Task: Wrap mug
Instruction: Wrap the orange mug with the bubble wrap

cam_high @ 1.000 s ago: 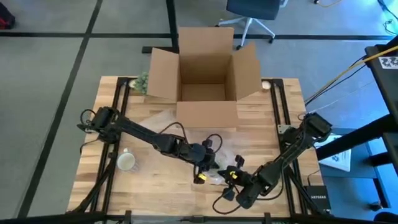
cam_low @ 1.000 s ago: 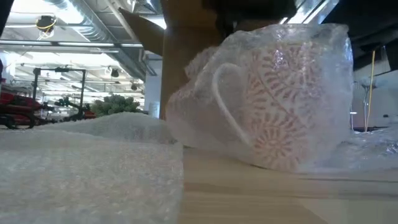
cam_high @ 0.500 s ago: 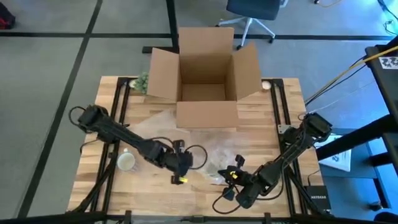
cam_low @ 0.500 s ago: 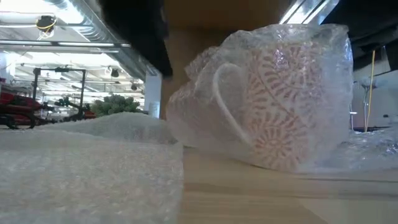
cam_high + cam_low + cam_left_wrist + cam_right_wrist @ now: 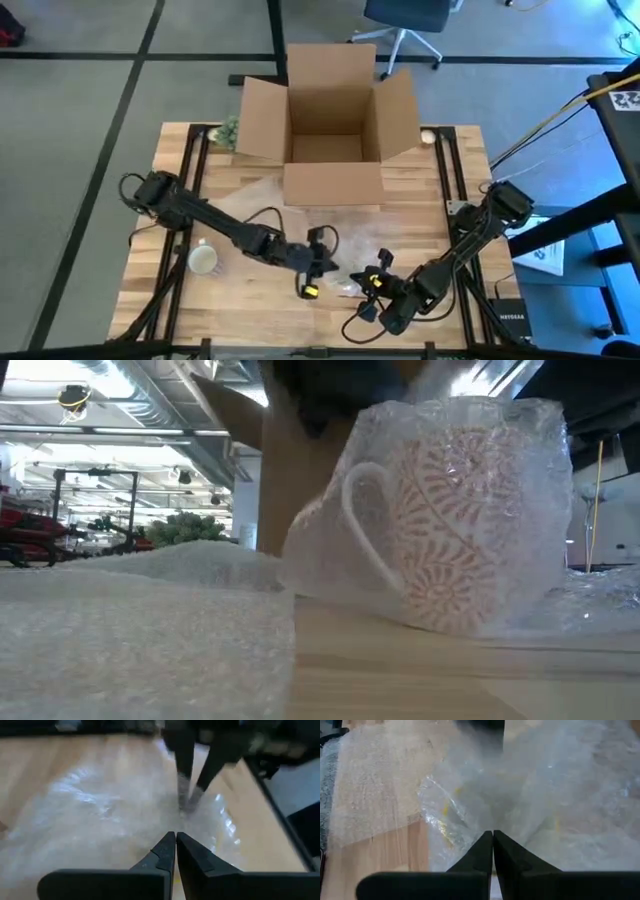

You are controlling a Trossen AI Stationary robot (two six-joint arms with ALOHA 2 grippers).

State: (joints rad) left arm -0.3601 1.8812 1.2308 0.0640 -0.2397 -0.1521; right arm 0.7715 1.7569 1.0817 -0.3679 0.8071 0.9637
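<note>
A white mug with a red pattern (image 5: 450, 530) stands on the table near its front edge, inside clear bubble wrap (image 5: 330, 560). In the high view the wrapped mug (image 5: 347, 284) sits between my two grippers. My left gripper (image 5: 316, 272) is shut just to its left, its tips (image 5: 175, 837) over the wrap. My right gripper (image 5: 373, 284) is shut on the wrap at the mug's right. More wrap (image 5: 345, 235) lies spread flat toward the box. My left gripper's shut tips are right at the bubble wrap, but I cannot tell whether they touch it. My right gripper pinches a gathered bunch of bubble wrap (image 5: 187, 804) between its two fingers, coming slanting down from the table's near right. The wrap (image 5: 470, 815) spreads away from the fingertips and stays on the table around the mug.
An open cardboard box (image 5: 325, 115) stands at the table's far middle, with a green object (image 5: 228, 130) beside its left flap. A second plain white mug (image 5: 203, 260) stands upright at the near left. A loose bubble wrap sheet (image 5: 140, 620) lies in the low view's foreground.
My left gripper drew back toward the table's left edge, then came back right to the wrapped mug. The wrap's loose flap on the mug's handle side now lies closer in against the mug. My right gripper kept still.
</note>
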